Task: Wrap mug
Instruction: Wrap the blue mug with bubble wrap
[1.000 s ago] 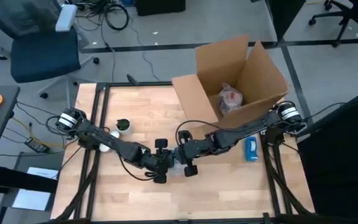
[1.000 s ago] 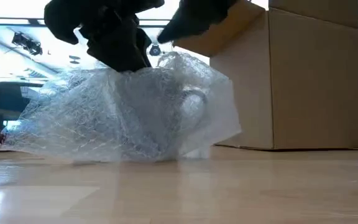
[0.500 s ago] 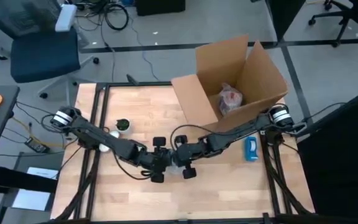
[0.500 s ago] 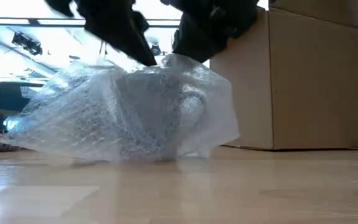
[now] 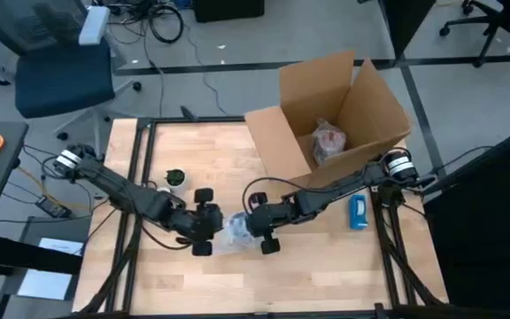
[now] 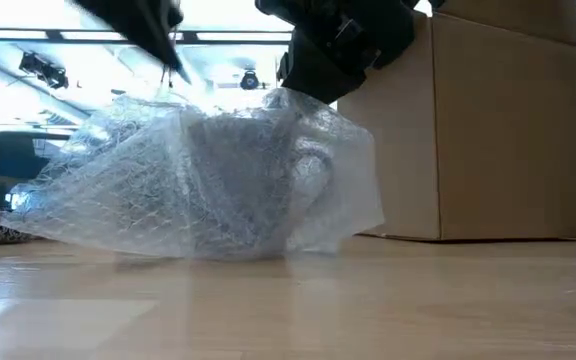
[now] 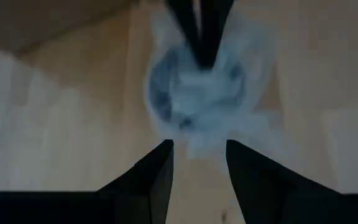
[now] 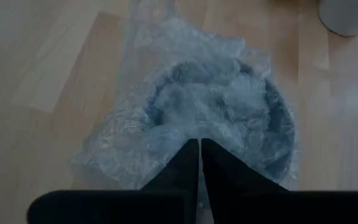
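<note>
A mug stands upright under clear bubble wrap at mid-table; its handle shows through on the right in the low view. My right gripper is shut at the top of the wrap over the mug's mouth. My left gripper is open a little to the table's left of the bundle, raised off the table and touching nothing. The wrap's loose skirt lies spread on the table. My right gripper has its shut fingertips on the bubble wrap bunched over the mug's mouth, at the rim's edge. The fingers come slanting down from the table's right. The mug stands on the table and the wrap drapes slack around it.
An open cardboard box holding a wrapped item stands at the far right. A blue object lies by the right edge. A small dark-green thing and a white cup sit left of the bundle.
My left gripper has come off the top of the wrap and drawn back toward the table's left edge, rising. The wrap's left side has sagged and spread lower. My right gripper has stayed at the top of the bundle.
</note>
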Controlling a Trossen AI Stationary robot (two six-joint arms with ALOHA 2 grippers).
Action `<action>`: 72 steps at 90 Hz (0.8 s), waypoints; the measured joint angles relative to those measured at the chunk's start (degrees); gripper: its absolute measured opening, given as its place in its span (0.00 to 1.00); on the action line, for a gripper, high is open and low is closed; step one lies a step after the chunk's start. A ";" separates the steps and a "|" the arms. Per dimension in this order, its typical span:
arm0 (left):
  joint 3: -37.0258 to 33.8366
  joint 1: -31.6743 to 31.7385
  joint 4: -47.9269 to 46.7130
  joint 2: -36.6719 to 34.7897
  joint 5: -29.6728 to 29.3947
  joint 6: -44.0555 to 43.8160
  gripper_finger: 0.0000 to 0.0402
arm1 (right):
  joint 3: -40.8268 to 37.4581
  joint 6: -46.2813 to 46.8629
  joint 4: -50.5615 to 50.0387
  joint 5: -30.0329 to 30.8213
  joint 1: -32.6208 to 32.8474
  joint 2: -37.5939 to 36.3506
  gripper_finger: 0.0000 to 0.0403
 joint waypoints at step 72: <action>-17.47 6.02 61.49 16.72 13.61 1.07 0.33 | -0.09 8.68 -9.17 -10.77 -0.36 -0.01 0.00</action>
